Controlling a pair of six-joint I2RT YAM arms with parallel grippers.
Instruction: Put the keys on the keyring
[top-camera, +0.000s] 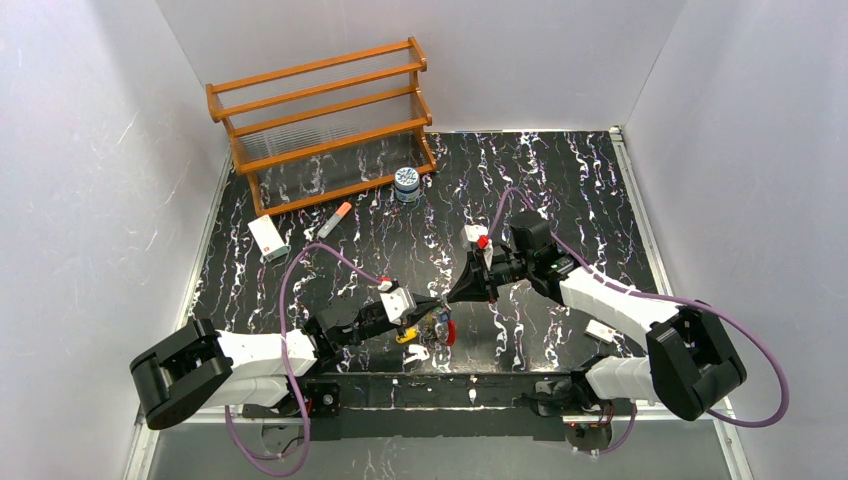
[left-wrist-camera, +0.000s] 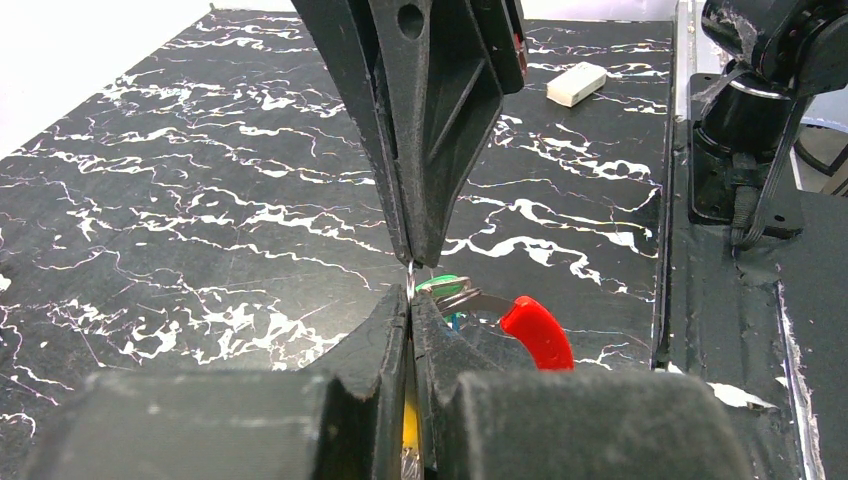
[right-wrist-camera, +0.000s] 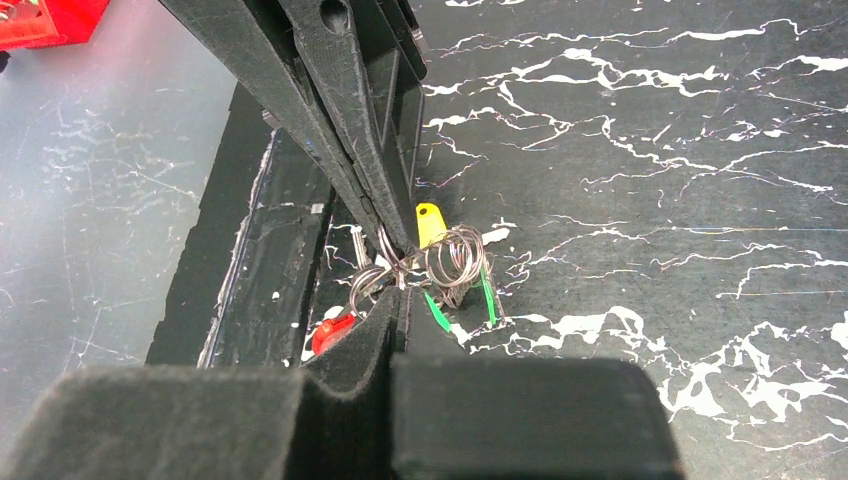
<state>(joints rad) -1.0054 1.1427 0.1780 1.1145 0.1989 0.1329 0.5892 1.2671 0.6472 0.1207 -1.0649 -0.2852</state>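
The keys hang in one bundle with several small wire rings (right-wrist-camera: 455, 258) just above the table. A yellow key head (right-wrist-camera: 430, 222) and green heads (right-wrist-camera: 435, 312) show. The keyring's red part (left-wrist-camera: 535, 335) curves out to the right of my left gripper (left-wrist-camera: 411, 300). That gripper is shut on the keyring's thin silver wire, and yellow shows in the slit between its fingers. My right gripper (right-wrist-camera: 398, 290) comes tip to tip against it from the far side and is shut on the same wire. From above, both tips meet over the bundle (top-camera: 437, 328).
A wooden rack (top-camera: 320, 120) stands at the back left, with a blue-white jar (top-camera: 407, 183) by its right foot. An orange-tipped marker (top-camera: 335, 220) and a white box (top-camera: 268, 240) lie left of centre. A white block (top-camera: 600, 330) lies near the right arm.
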